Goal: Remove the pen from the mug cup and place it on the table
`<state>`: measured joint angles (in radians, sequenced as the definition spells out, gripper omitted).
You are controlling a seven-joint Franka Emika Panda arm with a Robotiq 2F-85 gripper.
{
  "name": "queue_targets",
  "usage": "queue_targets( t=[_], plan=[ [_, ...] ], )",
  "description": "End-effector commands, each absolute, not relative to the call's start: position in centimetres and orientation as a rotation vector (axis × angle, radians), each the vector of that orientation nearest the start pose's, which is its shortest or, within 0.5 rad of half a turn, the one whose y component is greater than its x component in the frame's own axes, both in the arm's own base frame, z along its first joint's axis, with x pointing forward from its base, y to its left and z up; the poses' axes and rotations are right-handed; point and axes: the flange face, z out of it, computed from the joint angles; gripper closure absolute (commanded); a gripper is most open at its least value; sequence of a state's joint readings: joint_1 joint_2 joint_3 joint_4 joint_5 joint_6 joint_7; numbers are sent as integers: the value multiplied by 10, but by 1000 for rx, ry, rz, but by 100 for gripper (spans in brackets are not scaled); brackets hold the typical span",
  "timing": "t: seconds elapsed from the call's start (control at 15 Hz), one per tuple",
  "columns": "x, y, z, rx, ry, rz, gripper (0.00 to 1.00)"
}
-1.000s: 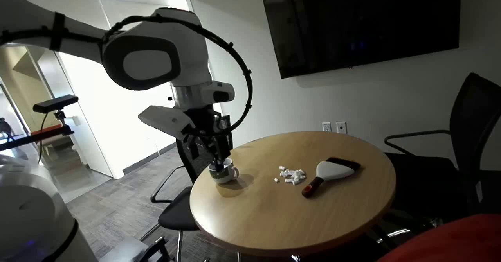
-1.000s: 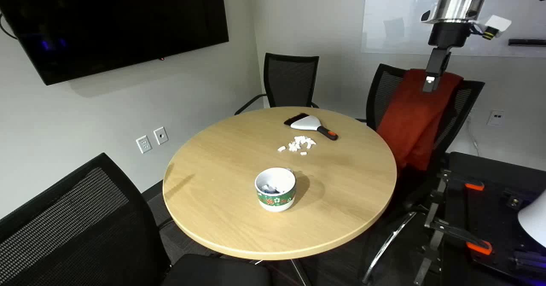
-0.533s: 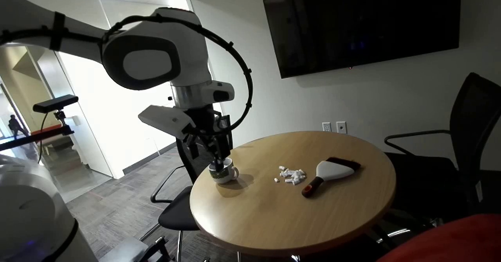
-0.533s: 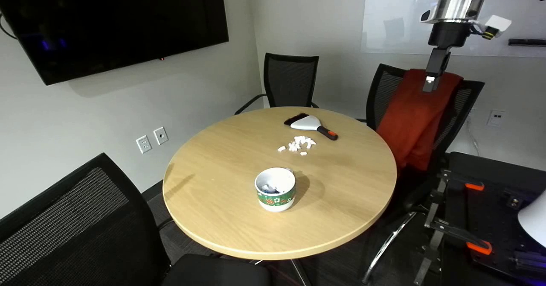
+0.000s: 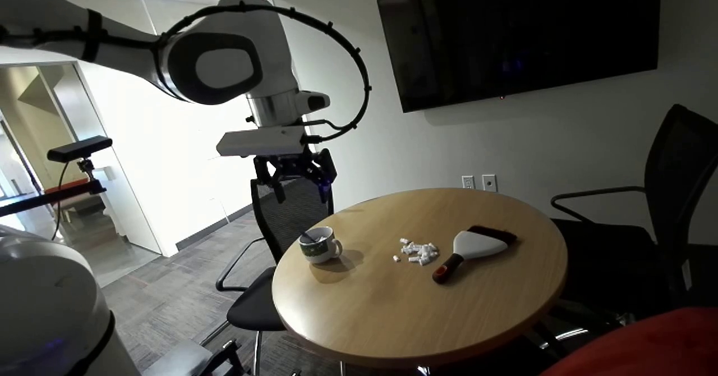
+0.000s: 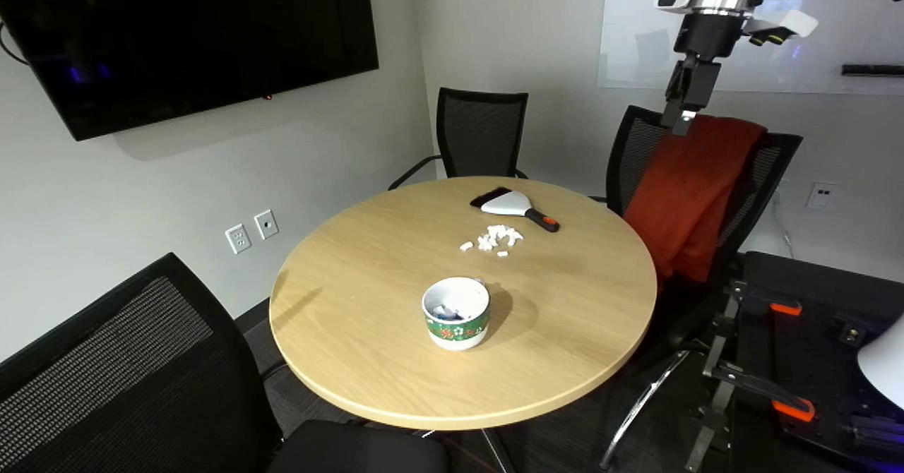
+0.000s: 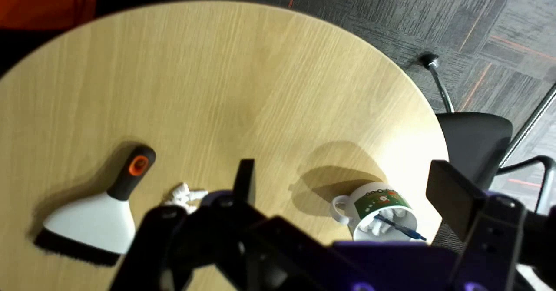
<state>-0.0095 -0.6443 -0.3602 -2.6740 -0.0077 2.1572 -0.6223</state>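
The mug cup stands upright near the edge of the round wooden table in both exterior views. In the wrist view the white mug cup shows a green patterned band and a handle. A dark blue pen leans in it among white bits, its end past the rim. The pen also shows in an exterior view. My gripper is open and empty, above table height and apart from the mug cup. In the wrist view the gripper's fingers are wide apart, with the mug cup showing between them.
A white brush with a dark handle lies on the table, also in the wrist view. A cluster of white bits lies beside it. Black chairs stand around the table. A red cloth hangs over one chair.
The arm has risen and the wrist has turned, so both fingers now show spread apart. The gripper no longer covers the mug cup in an exterior view. The mug cup has not moved.
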Motion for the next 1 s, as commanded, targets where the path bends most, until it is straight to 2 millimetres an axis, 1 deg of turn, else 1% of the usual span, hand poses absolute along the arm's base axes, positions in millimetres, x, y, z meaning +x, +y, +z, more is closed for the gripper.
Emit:
queue_targets(
  t=[0.0,0.07,0.13,0.2,0.27,0.33,0.4,0.53,0.6,0.73,0.8,0.93],
  plan=[
    [380,-109,439,-2899,-768,-314,0],
    [372,-168,474,-2915,-809,-326,0],
    [370,-178,479,-3005,-795,-324,0],
    [370,-138,455,-2944,-763,-329,0],
    [371,-156,467,-2978,-770,-347,0],
    [370,-170,474,-2995,-767,-359,0],
    [368,-178,477,-3000,-765,-365,0],
    [367,-182,477,-3001,-758,-365,0],
    [367,-180,477,-3001,-763,-363,0],
    [380,-171,469,-2998,-889,-358,0],
    [388,-161,462,-2968,-973,-331,0],
    [404,-130,445,-2916,-1142,-290,0]
  ],
)
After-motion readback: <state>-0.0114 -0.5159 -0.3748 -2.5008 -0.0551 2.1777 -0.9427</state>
